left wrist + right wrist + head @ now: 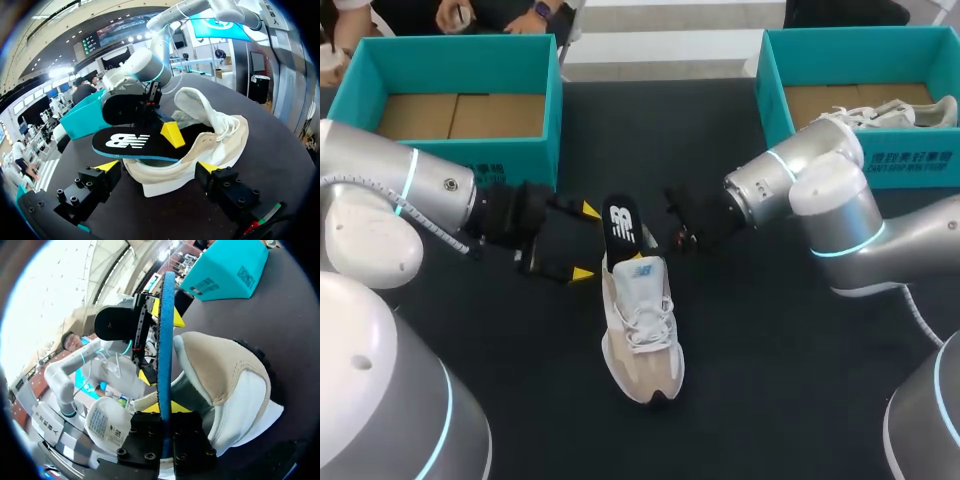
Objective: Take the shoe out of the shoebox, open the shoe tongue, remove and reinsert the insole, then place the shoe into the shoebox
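Right gripper (164, 409) is clamped on the thin, flat black insole (620, 222), blue underneath and poking out of the heel of the beige-and-white laced shoe (642, 330) on the dark table (770, 380), left gripper (586, 242) spread wide at that heel.

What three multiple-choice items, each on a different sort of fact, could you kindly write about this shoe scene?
1. Where is the beige shoe? A) in a box B) on the table C) lifted in the air
2. How many teal boxes stand there? A) one B) two C) three
3. The black insole is: A) fully inside the shoe B) flat on the table C) partly out, gripped by the right end effector

B: it lies on the dark top between the arms.
B: the left shoebox and the right shoebox.
C: one end sticks out of the shoe, clamped edge-on.
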You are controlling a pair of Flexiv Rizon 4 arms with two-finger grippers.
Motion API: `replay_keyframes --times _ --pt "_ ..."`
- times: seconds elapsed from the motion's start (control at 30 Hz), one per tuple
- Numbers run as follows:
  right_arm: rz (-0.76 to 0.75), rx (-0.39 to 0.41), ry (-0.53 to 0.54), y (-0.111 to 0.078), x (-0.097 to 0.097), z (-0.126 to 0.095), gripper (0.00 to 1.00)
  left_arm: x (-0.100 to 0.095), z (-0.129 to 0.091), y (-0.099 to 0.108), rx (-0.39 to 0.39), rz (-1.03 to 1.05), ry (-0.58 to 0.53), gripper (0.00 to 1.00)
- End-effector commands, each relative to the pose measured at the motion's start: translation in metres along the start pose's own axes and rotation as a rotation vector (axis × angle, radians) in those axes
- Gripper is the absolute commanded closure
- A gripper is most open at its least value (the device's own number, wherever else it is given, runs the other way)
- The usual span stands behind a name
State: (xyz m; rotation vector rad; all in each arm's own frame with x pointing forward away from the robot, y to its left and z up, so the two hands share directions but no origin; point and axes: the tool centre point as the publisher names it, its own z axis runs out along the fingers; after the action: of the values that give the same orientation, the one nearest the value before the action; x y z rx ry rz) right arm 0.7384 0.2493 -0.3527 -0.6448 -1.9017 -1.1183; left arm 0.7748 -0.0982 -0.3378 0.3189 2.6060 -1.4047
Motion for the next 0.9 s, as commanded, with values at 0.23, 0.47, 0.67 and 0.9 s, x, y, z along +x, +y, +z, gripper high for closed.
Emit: replay_keyframes --times 0.23,0.47,0.67,0.9 --pt "-0.042 0.017 -0.054 0.016 0.010 -0.013 0.75 0.000 0.001 -0.001 -0.006 -0.001 0.000 0.00" --pt "-0.062 0.042 -0.055 0.027 0.005 -0.022 0.83 0.000 0.001 -0.001 -0.006 -0.001 0.000 0.00" --pt "-0.014 0.065 -0.040 0.020 0.000 -0.019 1.00 0.000 0.001 -0.001 -0.006 -0.001 0.000 0.00" --pt "0.066 0.083 -0.008 -0.001 0.006 -0.002 1.00 0.000 0.001 -0.001 -0.006 -0.001 0.000 0.00"
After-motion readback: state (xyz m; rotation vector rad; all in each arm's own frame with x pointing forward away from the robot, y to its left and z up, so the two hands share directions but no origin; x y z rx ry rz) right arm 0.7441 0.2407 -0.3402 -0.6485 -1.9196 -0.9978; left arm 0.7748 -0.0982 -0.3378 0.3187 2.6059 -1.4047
